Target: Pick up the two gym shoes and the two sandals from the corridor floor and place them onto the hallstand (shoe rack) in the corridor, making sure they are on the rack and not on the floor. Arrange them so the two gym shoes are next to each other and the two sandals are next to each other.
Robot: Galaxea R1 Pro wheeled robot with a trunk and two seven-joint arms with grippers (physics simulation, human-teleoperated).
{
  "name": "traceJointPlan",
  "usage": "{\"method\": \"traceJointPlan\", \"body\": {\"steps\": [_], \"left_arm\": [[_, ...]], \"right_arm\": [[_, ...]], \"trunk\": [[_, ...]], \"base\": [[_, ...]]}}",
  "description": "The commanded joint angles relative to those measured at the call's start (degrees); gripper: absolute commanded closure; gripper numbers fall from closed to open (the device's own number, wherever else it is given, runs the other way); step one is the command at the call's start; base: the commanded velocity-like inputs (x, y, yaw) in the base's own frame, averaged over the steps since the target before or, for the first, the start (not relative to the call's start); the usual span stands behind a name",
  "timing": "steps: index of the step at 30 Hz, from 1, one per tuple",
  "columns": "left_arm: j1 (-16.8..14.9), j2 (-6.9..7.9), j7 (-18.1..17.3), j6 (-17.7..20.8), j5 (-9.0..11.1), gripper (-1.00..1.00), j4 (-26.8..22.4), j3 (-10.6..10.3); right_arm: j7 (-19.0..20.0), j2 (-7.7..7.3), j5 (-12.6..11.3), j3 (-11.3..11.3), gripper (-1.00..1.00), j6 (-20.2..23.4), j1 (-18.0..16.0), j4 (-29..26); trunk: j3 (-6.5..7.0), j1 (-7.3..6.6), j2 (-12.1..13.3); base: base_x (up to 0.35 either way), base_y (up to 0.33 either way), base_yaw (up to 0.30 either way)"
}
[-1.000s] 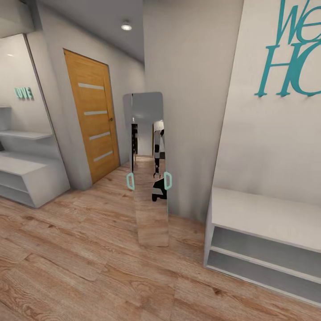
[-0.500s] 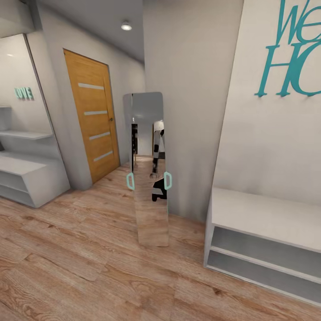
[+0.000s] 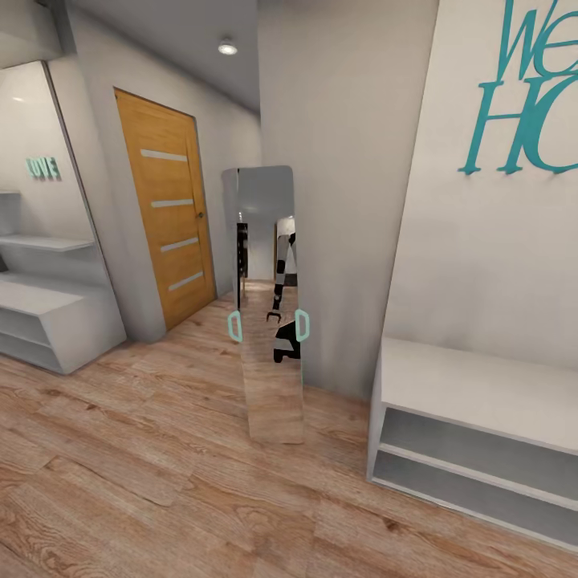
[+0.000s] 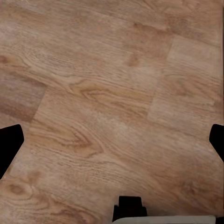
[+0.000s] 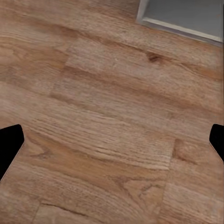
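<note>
The gym shoes and the sandals are out of view. The hallstand (image 3: 48, 309) stands at the far left of the head view, light grey, with a floating shelf on its back panel. Wood-grain corridor floor (image 3: 160, 482) runs across the front. My left gripper (image 4: 112, 142) hangs open over bare floor (image 4: 112, 93), its dark fingertips (image 4: 9, 147) at the picture's edges with nothing between them. My right gripper (image 5: 112, 142) is open too, above the planks (image 5: 112, 116).
A tall leaning mirror (image 3: 269, 385) stands in the middle against a wall corner and reflects my arm. A plain low grey two-shelf bench (image 3: 474, 385) is at the right, its corner (image 5: 182, 16) showing near my right gripper. A wooden door (image 3: 168, 217) is at the back left.
The reflection of my arm in the mirror has shifted and now shows a gripper lower down. The room and the head view have not moved.
</note>
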Motion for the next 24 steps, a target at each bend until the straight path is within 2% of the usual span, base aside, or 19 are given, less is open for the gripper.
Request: {"method": "traceJointPlan", "body": {"steps": [1, 11, 24], "left_arm": [[-0.6, -0.04, 0.1, -0.3, 0.1, -1.0, 0.0, 0.0], [-4.8, -0.15, 0.1, -0.8, 0.2, -1.0, -0.7, 0.2], [-5.5, -0.49, 0.0, -0.9, 0.2, -1.0, -0.8, 0.4]], "right_arm": [[0.0, 0.0, 0.0, 0.0, -1.0, -0.2, 0.0, -0.4], [0.0, -0.07, 0.0, 0.0, -1.0, -0.3, -0.1, -2.6], [0.2, -0.1, 0.1, 0.0, -1.0, -0.5, -0.1, -2.8]], "trunk": [[-0.06, 0.0, 0.0], [-0.06, 0.0, 0.0], [-0.06, 0.0, 0.0]], "base": [[0.0, 0.0, 0.0], [0.0, 0.0, 0.0], [0.0, 0.0, 0.0]]}}
